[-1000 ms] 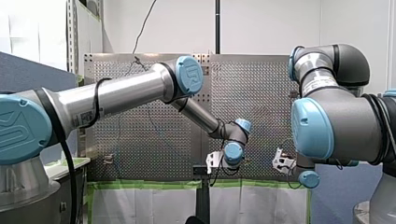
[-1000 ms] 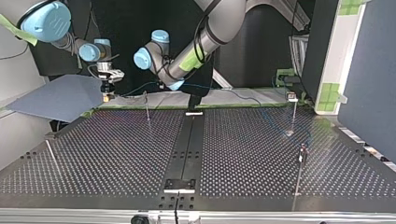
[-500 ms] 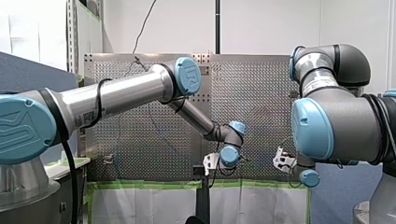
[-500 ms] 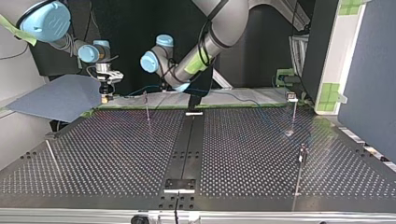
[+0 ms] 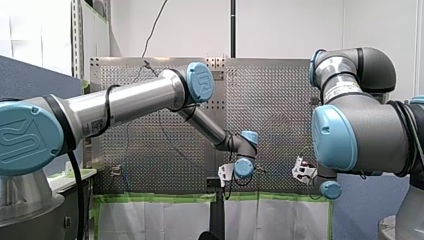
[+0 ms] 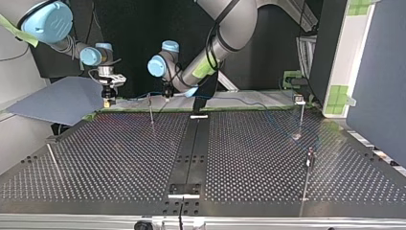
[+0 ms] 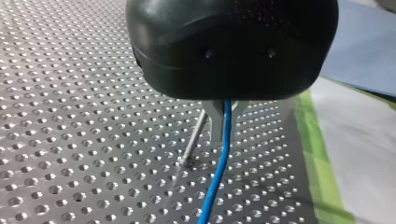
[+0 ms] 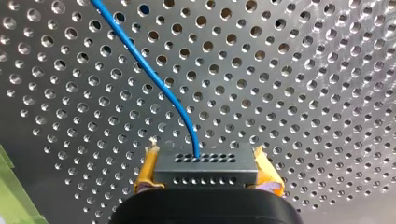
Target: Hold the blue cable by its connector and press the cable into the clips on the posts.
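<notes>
Blue cable [image 8: 154,79] runs out of the dark connector [image 8: 205,169] that our right gripper [image 8: 205,176] has clamped between its yellow pads [image 8: 145,173]. The jaws are closed on the block's two ends, and the cable leaves its front face and curves away over the perforated table [image 8: 303,70].

Our left gripper [image 7: 223,122] has the same cable further along. Its metal fingers [image 7: 214,122] stand close together with the blue line pinched between them, and the cable hangs down from them toward the table. Just beside those fingers a thin metal post [image 7: 192,142] rises from the table, tilted in this view. We cannot tell from here whether the cable touches it. A strip of green tape [image 7: 318,168] borders the table beyond.

In the top view our right gripper hangs at the table's far edge, at the view's left, next to a blue-grey sheet [image 6: 57,100]. Our left gripper is a little to its right in that view, just past the thin post. The cable stretches between the two grippers near the post's top — whether it sits in a clip there is too small to make out. From our left gripper the cable trails on toward the view's right. There a second post [image 6: 301,117] carries a pale clip [image 6: 299,99], and a third post [image 6: 309,163] stands nearer the camera.
</notes>
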Controlling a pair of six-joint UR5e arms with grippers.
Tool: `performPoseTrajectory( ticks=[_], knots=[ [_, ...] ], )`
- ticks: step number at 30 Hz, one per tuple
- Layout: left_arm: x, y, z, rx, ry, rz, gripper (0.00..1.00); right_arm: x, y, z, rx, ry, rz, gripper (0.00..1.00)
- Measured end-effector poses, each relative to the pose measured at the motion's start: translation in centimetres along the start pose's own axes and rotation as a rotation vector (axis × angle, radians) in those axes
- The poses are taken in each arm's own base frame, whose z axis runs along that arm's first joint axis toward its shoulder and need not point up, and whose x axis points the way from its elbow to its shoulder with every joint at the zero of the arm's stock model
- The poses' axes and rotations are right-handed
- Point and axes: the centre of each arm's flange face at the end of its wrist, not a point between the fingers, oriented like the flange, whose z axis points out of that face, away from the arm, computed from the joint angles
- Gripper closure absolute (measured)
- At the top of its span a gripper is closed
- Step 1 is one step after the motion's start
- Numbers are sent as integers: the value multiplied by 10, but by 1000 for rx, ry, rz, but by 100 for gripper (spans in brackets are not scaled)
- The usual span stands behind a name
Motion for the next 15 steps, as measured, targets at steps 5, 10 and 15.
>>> performPoseTrajectory(
  ticks=[5,10,15],
  knots=[
    [-5,-2,6,12,-38,-23,100,2,-1,4,2,7,-1,100],
    [-9,2,14,13,-72,-32,100,3,-2,8,6,12,10,100],
    [-8,5,17,16,-98,-36,100,3,-4,9,10,14,14,100]
  ],
)
